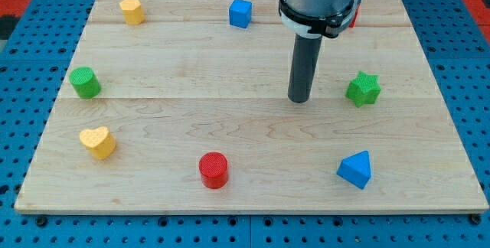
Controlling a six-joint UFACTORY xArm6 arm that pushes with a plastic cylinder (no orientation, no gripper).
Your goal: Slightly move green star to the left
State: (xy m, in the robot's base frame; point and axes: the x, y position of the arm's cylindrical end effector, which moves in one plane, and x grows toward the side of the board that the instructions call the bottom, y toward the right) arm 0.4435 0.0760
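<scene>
The green star [363, 89] lies on the wooden board [191, 125] toward the view's right, about mid-height. My tip [298, 99] rests on the board to the left of the star, with a clear gap between them, and does not touch it. The rod rises from the tip to the arm's grey wrist at the view's top.
A green cylinder [85, 83] sits at the left. A yellow heart [99, 141] lies lower left. A yellow block [132, 10] and blue cube [240, 13] sit near the top. A red cylinder [213, 170] and blue triangular block [355, 169] lie near the bottom. A red block [354, 14] is mostly hidden behind the arm.
</scene>
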